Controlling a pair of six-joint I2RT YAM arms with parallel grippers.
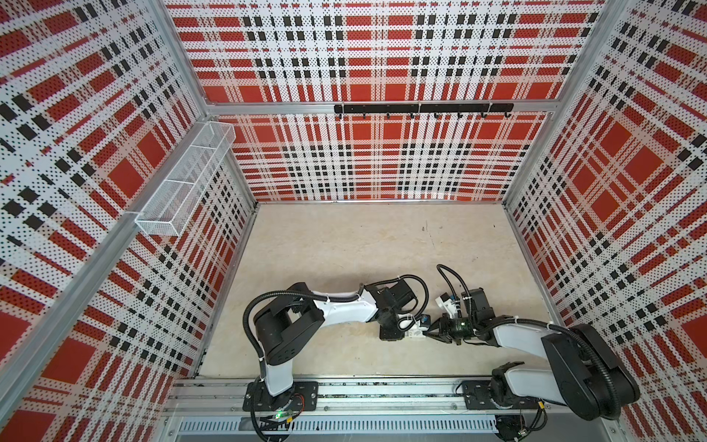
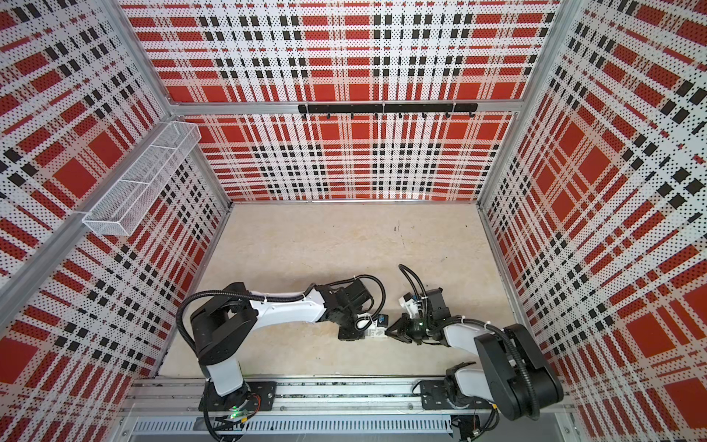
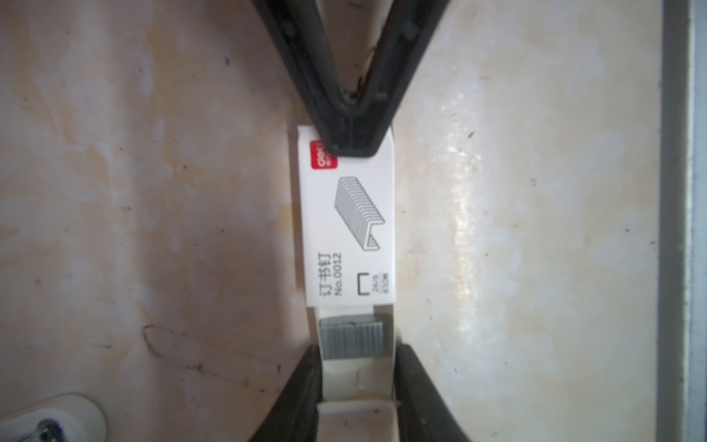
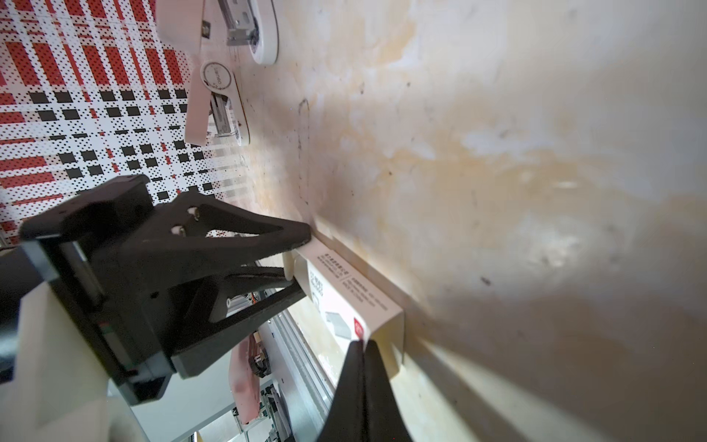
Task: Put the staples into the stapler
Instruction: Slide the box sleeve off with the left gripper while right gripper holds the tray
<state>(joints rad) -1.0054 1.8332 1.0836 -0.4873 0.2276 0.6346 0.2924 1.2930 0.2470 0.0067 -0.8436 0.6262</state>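
The staples [image 3: 351, 336] are a grey block in a white cardboard tray [image 3: 346, 377] that sticks partly out of its printed white sleeve [image 3: 346, 214] on the table. My left gripper [image 3: 357, 356] is shut on the tray's exposed end, one finger on each side wall. My right gripper [image 4: 363, 344] is shut on the sleeve's [image 4: 344, 302] opposite end, fingertips pinched together on its top wall. In both top views the box [image 1: 417, 332] [image 2: 377, 331] lies between the two grippers near the table's front middle. Two pale pink staplers [image 4: 214, 111] [image 4: 245, 30] lie open near the patterned wall.
The beige table [image 1: 344, 248] has plaid walls on three sides. A wire basket [image 1: 183, 183] hangs on the left wall and a black hook rail [image 1: 421, 109] on the back wall. A metal rail [image 1: 344, 394] runs along the front edge.
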